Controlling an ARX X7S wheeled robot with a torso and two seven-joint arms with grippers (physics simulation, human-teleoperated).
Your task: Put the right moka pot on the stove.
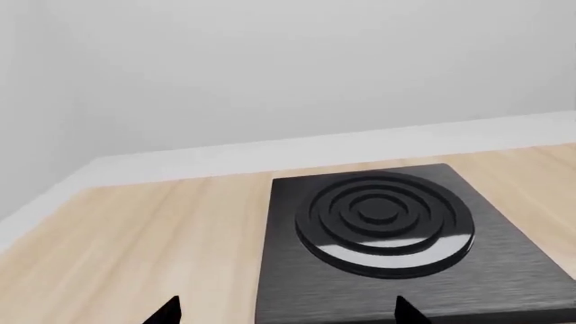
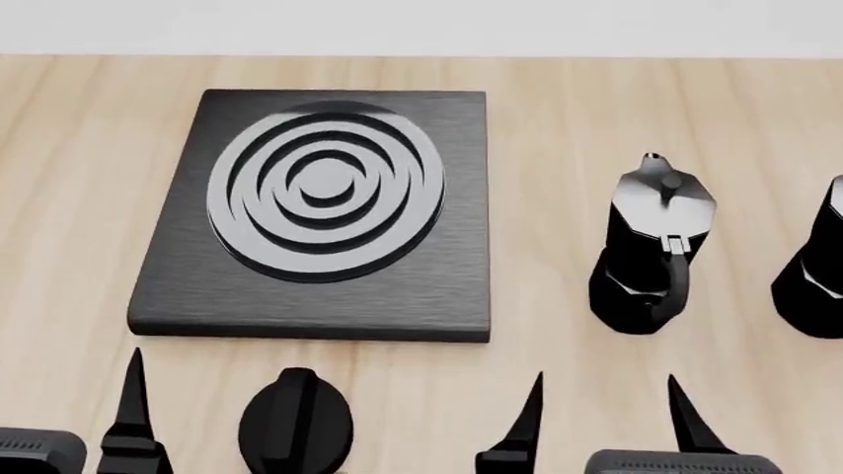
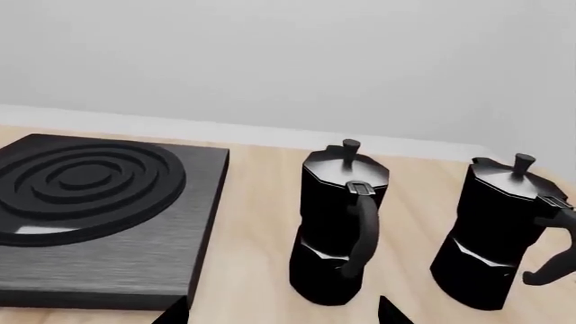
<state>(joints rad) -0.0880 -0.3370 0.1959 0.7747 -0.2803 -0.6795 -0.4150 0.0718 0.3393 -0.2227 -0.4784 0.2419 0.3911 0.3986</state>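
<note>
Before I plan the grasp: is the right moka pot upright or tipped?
Upright. The right moka pot stands on its base on the table, lid knob on top, apart from the other pot.

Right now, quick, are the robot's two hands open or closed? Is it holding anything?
Left gripper: open, holding nothing.
Right gripper: open, holding nothing; both coffee pots stand untouched on the table.
</note>
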